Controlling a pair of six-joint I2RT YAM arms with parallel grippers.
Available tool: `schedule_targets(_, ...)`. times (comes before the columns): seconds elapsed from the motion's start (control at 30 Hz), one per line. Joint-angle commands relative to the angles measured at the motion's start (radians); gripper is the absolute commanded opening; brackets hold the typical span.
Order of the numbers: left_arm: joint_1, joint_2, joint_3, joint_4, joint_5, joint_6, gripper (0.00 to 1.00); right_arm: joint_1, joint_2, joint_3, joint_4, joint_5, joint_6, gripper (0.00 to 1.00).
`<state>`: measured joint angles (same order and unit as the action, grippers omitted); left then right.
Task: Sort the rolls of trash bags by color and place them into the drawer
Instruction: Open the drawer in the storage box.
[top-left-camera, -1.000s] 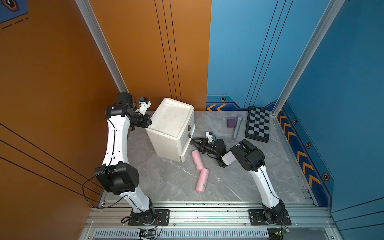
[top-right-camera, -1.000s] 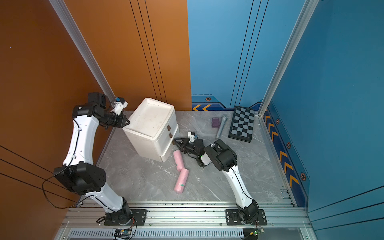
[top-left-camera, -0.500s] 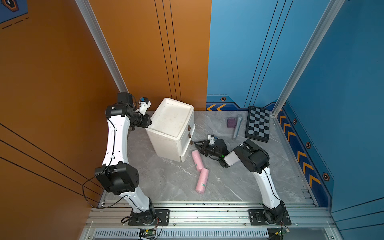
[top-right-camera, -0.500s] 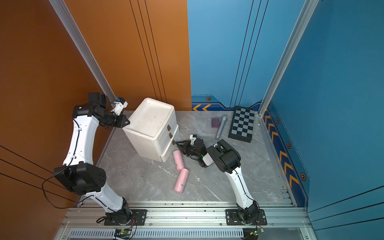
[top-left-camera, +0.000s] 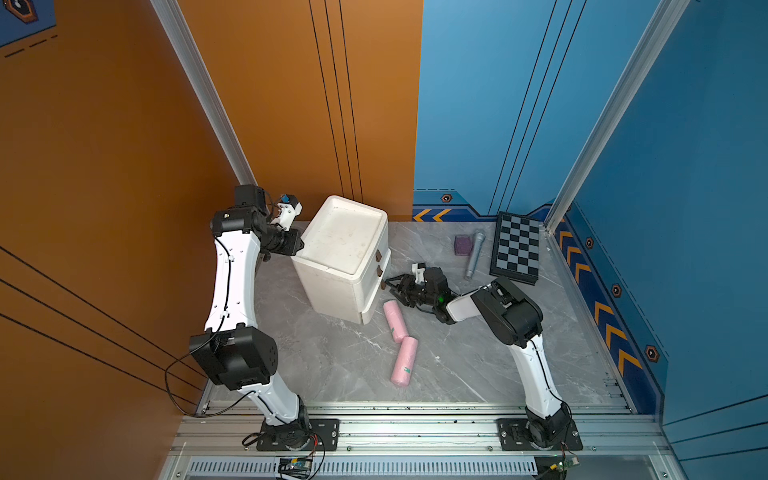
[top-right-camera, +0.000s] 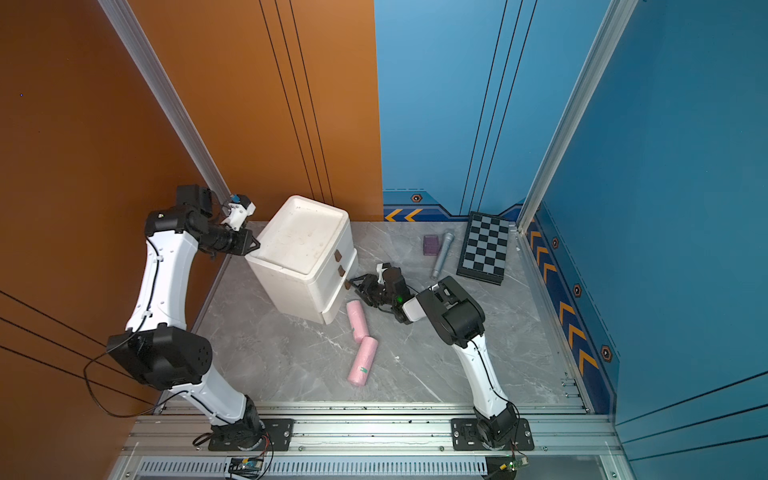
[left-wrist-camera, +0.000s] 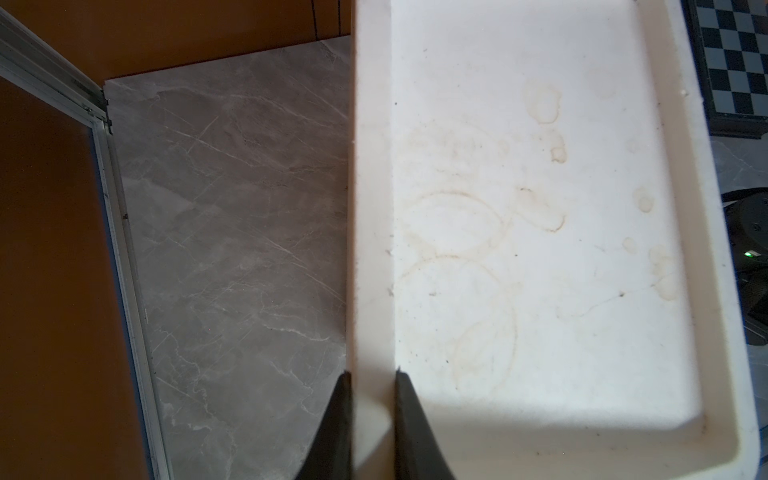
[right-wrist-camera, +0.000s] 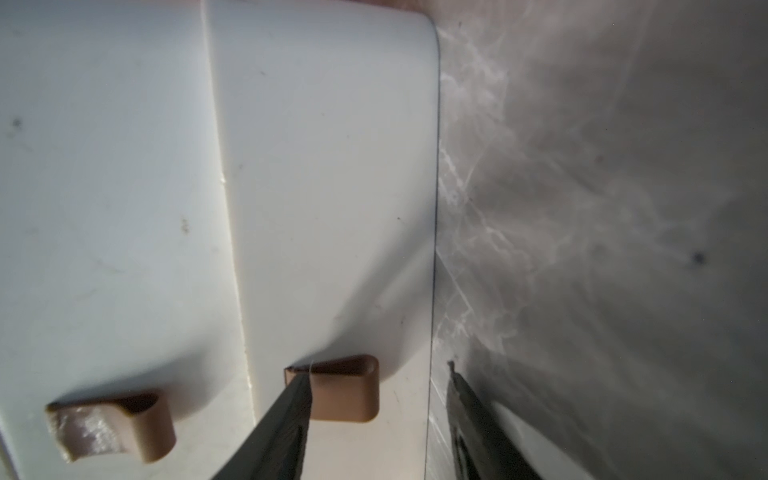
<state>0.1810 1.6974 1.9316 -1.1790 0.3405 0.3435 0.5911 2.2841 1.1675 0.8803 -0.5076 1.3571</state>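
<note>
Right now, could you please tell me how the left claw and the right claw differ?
The left claw is shut on the cabinet's top rim; the right claw stands open. The left claw sits high at the cabinet's back edge; the right claw is lower at its front, with a brown pull tab between its jaws, not pinched. Both are at the same white cabinet.
</note>
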Motion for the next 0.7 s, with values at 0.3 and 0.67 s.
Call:
schedule_targets(0.3,-0.043,-0.022,-0.031,-0.153,0.078,0.014,0.00,0.022,0.158,0.050,0.304,-0.037,0.191,0.56)
schedule_targets(0.67,-0.045,-0.025,-0.037,-0.153,0.074,0.014,0.00,0.038,0.152,0.034,0.370,-0.021,0.238,0.53)
